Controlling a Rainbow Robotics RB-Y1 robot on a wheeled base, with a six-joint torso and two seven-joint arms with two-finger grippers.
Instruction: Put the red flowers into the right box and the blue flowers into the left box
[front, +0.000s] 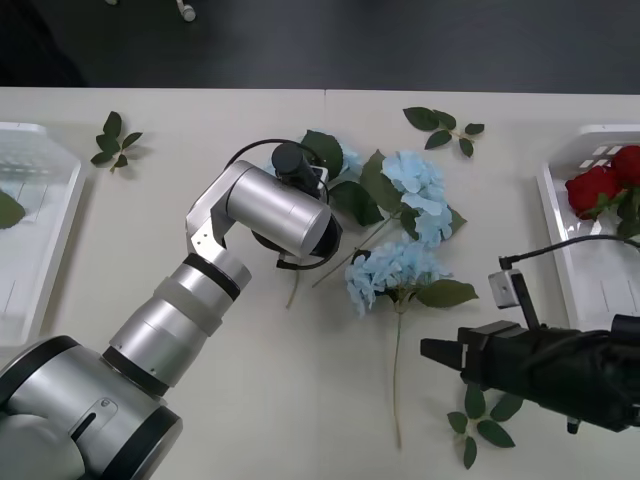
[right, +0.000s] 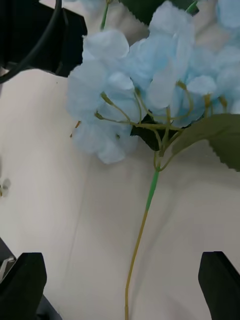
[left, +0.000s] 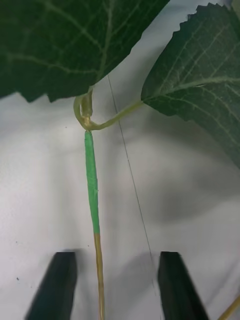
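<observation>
A robot test room or lab, not a home or flower shop. Two plain pale worktops (front: 150, 300) are pushed together, their seam running away from the camera, with dark floor (front: 400, 40) beyond the far edge. The silver left arm (front: 200, 290) and black right arm (front: 570, 375) of a machine reach over the surface. Artificial blue flowers (front: 405, 240) and loose leaf sprigs (front: 115, 140) lie scattered as props between two plain white plastic trays, the left box (front: 30, 240) and the right box (front: 580, 265), one at either side.
</observation>
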